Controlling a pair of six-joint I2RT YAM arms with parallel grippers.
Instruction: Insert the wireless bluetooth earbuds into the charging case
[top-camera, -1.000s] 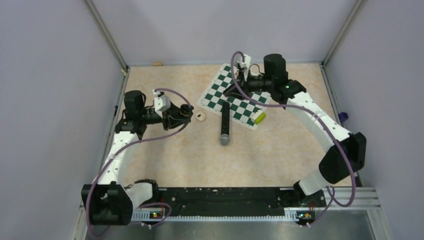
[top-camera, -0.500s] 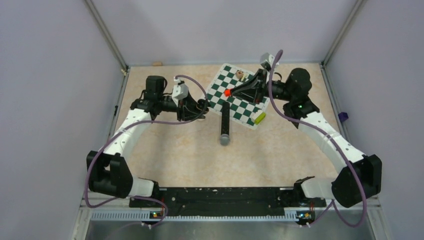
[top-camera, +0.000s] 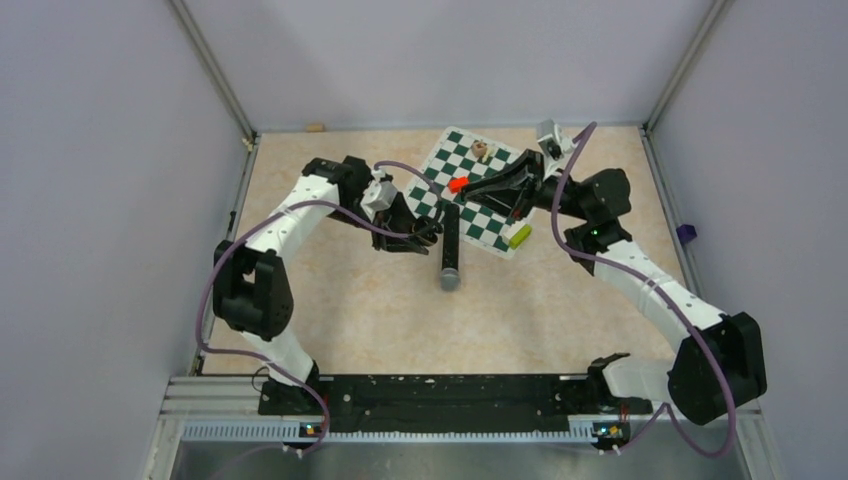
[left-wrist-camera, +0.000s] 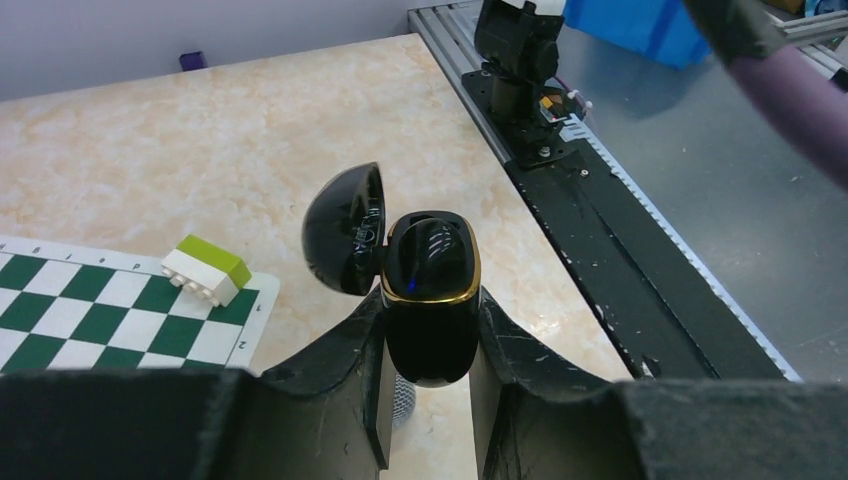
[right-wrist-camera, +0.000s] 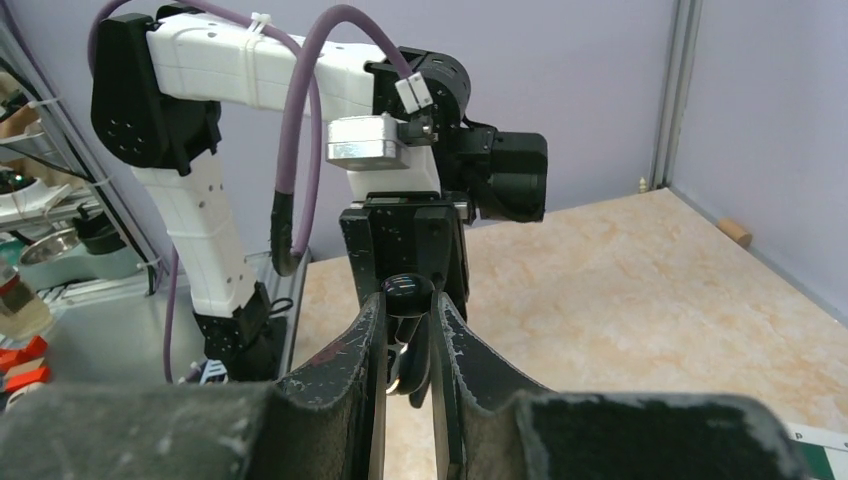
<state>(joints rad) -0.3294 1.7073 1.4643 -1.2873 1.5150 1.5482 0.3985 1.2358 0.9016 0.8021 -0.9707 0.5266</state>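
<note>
My left gripper (left-wrist-camera: 430, 342) is shut on the black charging case (left-wrist-camera: 432, 305), which has a gold rim and its lid (left-wrist-camera: 346, 228) swung open to the left. A dark rounded shape sits in the case's mouth. My right gripper (right-wrist-camera: 407, 312) is shut on a glossy black earbud (right-wrist-camera: 407, 292), pointing at the left arm's wrist. From above, the left gripper (top-camera: 425, 232) hangs beside the microphone's handle and the right gripper (top-camera: 472, 187) reaches over the chessboard (top-camera: 487, 214). The two tips are a short way apart. No other earbuds show.
A black microphone (top-camera: 450, 252) lies in front of the chessboard. A red piece (top-camera: 456, 184) sits by the right gripper's tip, a yellow-green block (top-camera: 519, 236) at the board's near corner, and a small brown piece (top-camera: 480, 150) at its far edge. Purple walls enclose the table.
The left arm has swung right and forward, carrying the case to the microphone's handle. The right arm rose and turned over the board and now points left, toward the case.
</note>
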